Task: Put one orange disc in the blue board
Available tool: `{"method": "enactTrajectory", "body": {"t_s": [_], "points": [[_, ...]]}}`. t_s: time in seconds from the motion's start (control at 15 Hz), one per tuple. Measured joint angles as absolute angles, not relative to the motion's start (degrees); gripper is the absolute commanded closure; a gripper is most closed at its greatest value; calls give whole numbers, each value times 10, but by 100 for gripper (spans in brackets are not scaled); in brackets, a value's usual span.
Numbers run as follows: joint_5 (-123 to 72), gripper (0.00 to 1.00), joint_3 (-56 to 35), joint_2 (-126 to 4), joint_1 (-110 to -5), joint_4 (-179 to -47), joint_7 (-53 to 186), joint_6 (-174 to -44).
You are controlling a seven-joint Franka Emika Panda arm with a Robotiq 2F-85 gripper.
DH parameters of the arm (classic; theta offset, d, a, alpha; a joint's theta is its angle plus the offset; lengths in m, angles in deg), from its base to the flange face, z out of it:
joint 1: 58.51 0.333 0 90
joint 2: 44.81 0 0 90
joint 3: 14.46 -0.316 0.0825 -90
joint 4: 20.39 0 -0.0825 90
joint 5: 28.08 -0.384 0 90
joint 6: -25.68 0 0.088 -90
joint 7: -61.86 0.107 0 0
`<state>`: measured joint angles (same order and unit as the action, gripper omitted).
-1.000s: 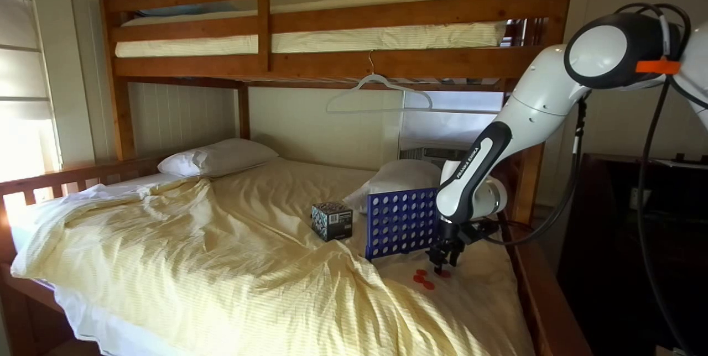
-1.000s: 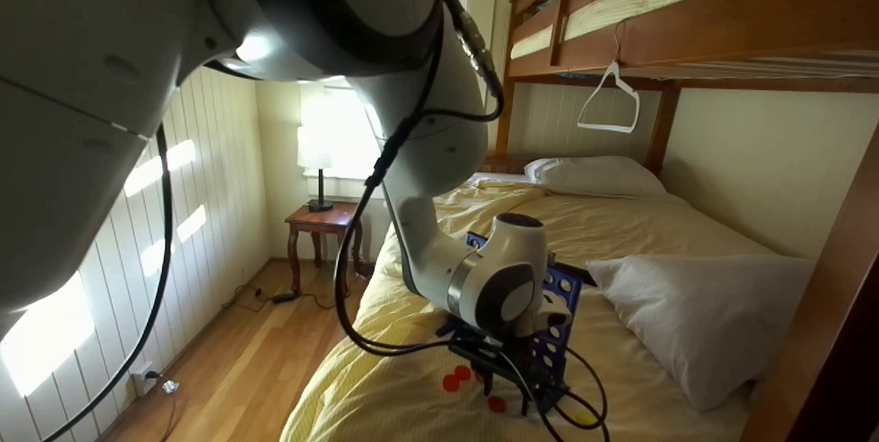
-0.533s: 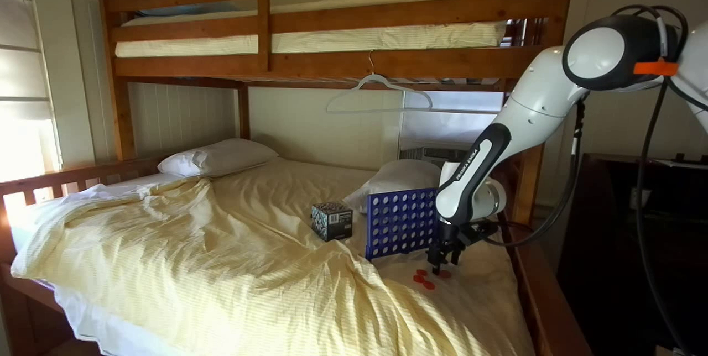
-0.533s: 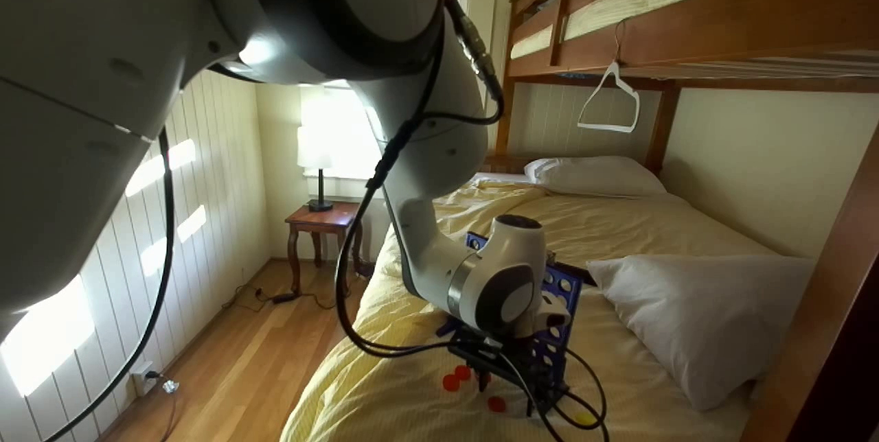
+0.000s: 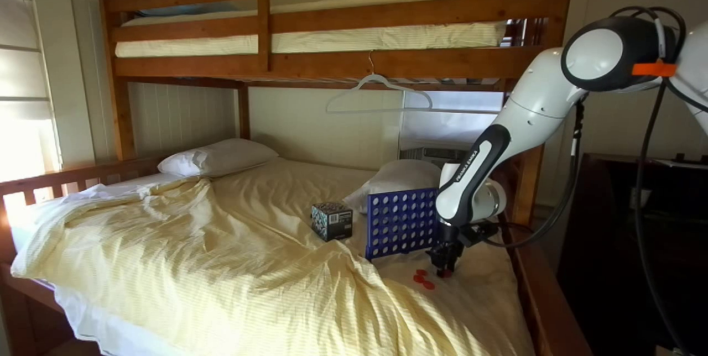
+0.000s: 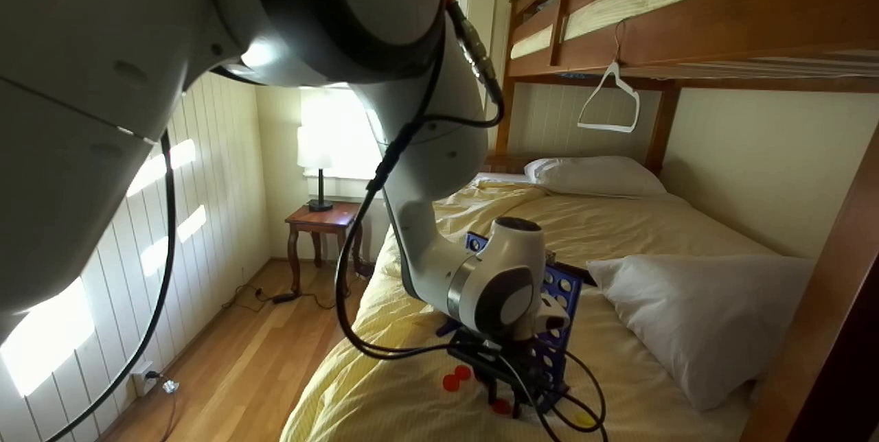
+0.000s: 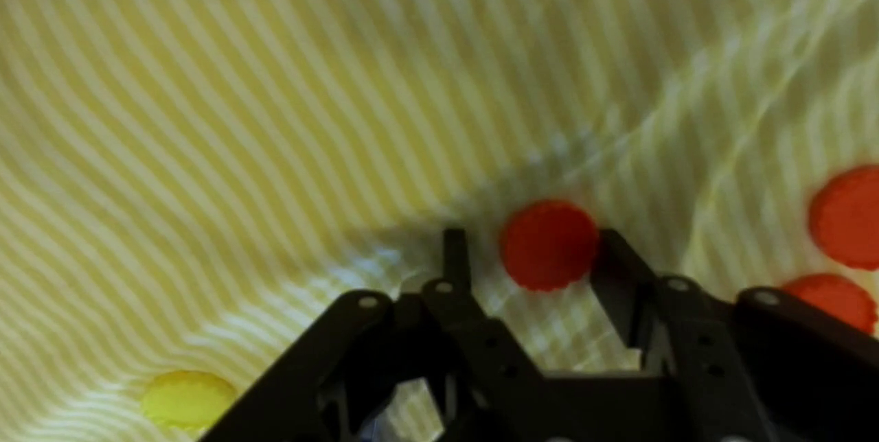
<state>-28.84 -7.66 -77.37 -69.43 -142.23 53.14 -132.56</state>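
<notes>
Several flat orange discs lie on the yellow striped bedding. One orange disc [image 7: 549, 245] lies between the fingertips of my gripper [image 7: 530, 235] in the wrist view. The right finger [image 7: 621, 267] meets or overlaps its edge; a gap shows between disc and left finger [image 7: 455, 260]. My gripper is partly open, pointing down at the bedding, and also shows in both exterior views [image 5: 443, 273] [image 6: 504, 402]. Other orange discs [image 5: 428, 285] [image 7: 848, 217] lie beside it. The blue board [image 5: 370, 223] stands upright behind the gripper; the arm partly hides it in an exterior view [image 6: 570, 311].
A yellow disc [image 7: 189, 401] lies on the other side of the gripper. A small dark box [image 5: 332, 221] sits beyond the board. A white pillow [image 6: 700, 318] lies behind it. The wooden bed rail [image 5: 547, 300] runs along the right side. A hanger [image 6: 611, 102] hangs above.
My gripper's fingers have turned or drawn closer together and come slightly lower around the disc. The disc between them has shifted slightly. The board has not moved.
</notes>
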Motion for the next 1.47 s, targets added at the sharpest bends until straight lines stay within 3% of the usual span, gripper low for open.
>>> {"method": "enactTrajectory", "body": {"t_s": [0.27, 0.33, 0.4, 0.6, 0.67, 0.73, 0.8, 0.93, 1.0, 1.07, 1.13, 1.2, 1.4, 1.47], "points": [[-288, 64, -77, -774, -694, -1422, 531, -1326], [-288, 59, -77, -774, -694, -1422, 531, -1326], [-288, 38, -77, -774, -694, -1421, 531, -1326], [-288, 28, -77, -774, -694, -1419, 531, -1326], [-288, 29, -77, -774, -694, -1418, 531, -1326], [-288, 57, -77, -774, -694, -1417, 531, -1326], [-288, 55, -77, -774, -694, -1415, 531, -1326], [-288, 36, -77, -774, -694, -1413, 531, -1326], [-288, 31, -77, -774, -694, -1412, 531, -1326], [-288, 38, -77, -774, -694, -1412, 531, -1326], [-288, 55, -77, -774, -694, -1411, 531, -1326], [-288, 62, -77, -774, -694, -1411, 531, -1326], [-283, 27, -77, -774, -694, -1411, 531, -1326], [-282, 31, -77, -775, -694, -1411, 531, -1326]]}}
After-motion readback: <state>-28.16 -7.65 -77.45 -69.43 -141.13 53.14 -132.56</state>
